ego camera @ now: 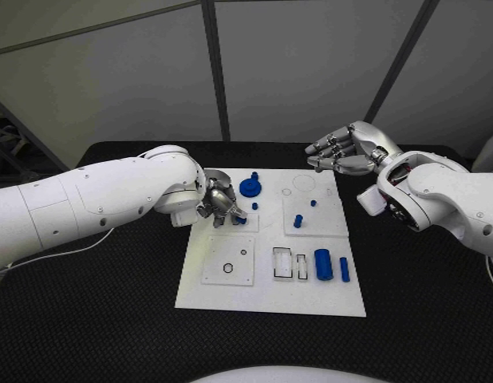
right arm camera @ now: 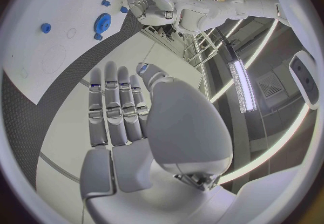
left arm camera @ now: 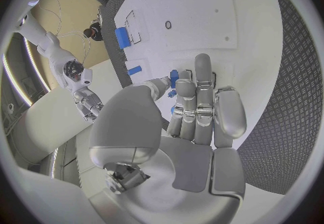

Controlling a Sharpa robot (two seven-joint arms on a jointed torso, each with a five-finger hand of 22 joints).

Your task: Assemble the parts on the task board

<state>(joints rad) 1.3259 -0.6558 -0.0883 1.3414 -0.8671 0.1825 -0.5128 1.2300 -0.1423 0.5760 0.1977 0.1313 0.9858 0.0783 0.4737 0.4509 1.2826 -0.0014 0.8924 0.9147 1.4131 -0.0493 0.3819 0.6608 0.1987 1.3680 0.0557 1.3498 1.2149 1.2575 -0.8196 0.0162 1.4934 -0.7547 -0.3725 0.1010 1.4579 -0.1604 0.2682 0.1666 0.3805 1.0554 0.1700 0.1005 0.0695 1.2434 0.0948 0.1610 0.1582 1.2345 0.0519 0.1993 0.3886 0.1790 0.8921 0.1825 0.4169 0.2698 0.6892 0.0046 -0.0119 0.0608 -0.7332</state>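
The white task board [ego camera: 272, 299] lies mid-table. My left hand [ego camera: 222, 204] hovers low over its far left part. Thumb and a finger pinch a small blue peg [left arm camera: 173, 77], which also shows under the fingers [ego camera: 238, 220]. A blue gear [ego camera: 251, 188] stands just beyond that hand, with a small blue stud [ego camera: 254, 206] beside it. My right hand [ego camera: 345, 153] hangs above the board's far right corner, fingers apart and straight, holding nothing. The right wrist view shows that hand [right arm camera: 118, 110], the gear [right arm camera: 102, 20] and my left hand [right arm camera: 145, 0].
Two short blue pegs [ego camera: 298, 221] [ego camera: 311, 203] stand on the board's right tile. Two blue cylinders [ego camera: 322, 263] [ego camera: 345, 270] lie by the rectangular slots near the front right. Black table [ego camera: 85, 319] surrounds the board.
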